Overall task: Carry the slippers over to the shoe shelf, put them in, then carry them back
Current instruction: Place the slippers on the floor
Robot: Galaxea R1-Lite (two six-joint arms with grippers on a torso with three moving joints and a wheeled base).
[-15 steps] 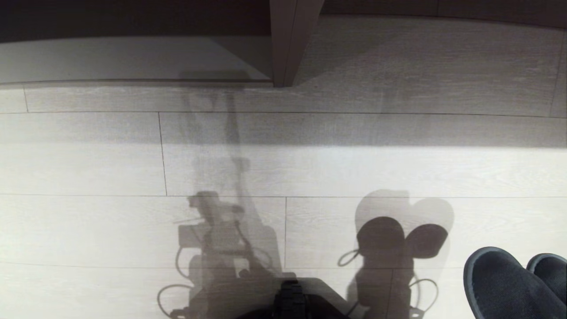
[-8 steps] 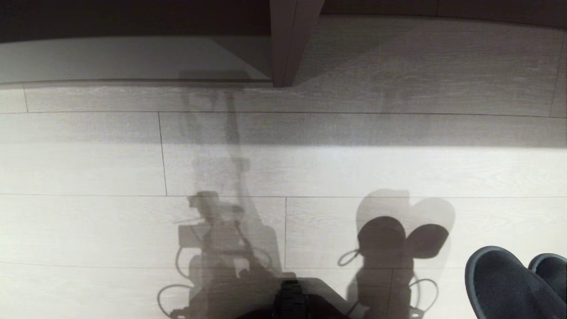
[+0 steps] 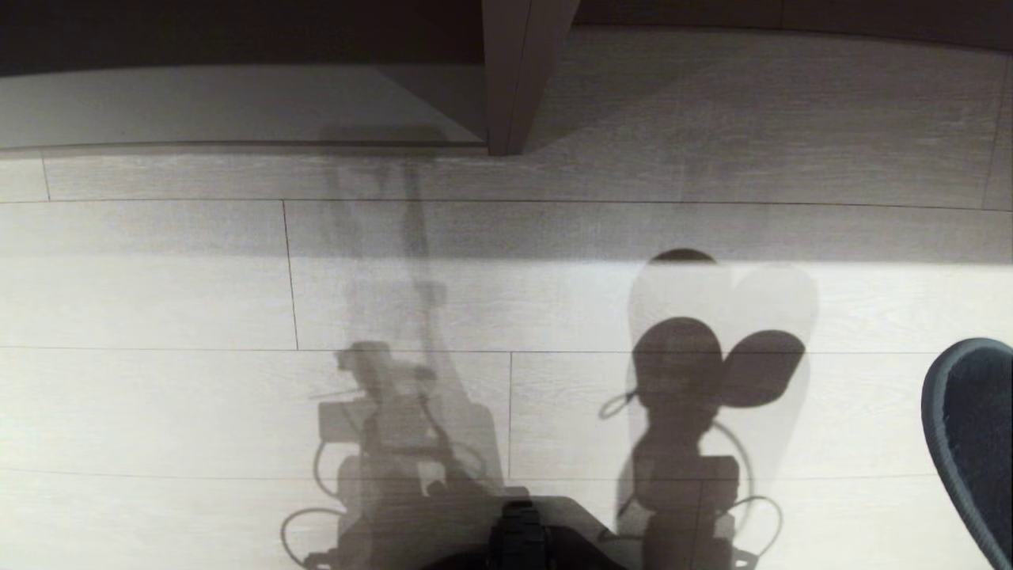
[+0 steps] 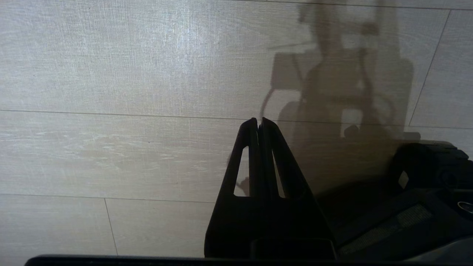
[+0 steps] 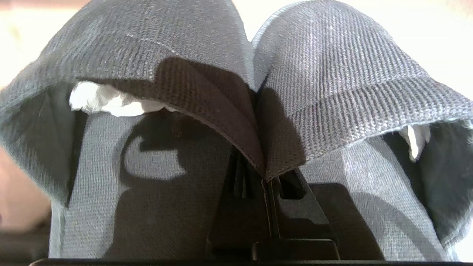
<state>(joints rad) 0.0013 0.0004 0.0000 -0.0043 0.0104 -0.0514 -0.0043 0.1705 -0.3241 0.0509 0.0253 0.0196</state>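
The right gripper [image 5: 264, 181] pinches the slippers [image 5: 236, 92] together by their inner edges, aloft at the floor's [image 3: 554, 309] right edge. The left gripper [image 4: 259, 123] hangs closed and empty. Bare boards stretch to the shoe shelf [image 3: 237, 107].

slippers [image 3: 972, 443] lifted higher (now 1 visible), shadow shifted

Ribbed cloth slippers [image 5: 325, 74]; matt wood-grain floor [image 3: 158, 412]

Pale wood-grain plank floor [image 3: 158, 301], sunlit, shadowed towards dark panel [image 3: 518, 71].
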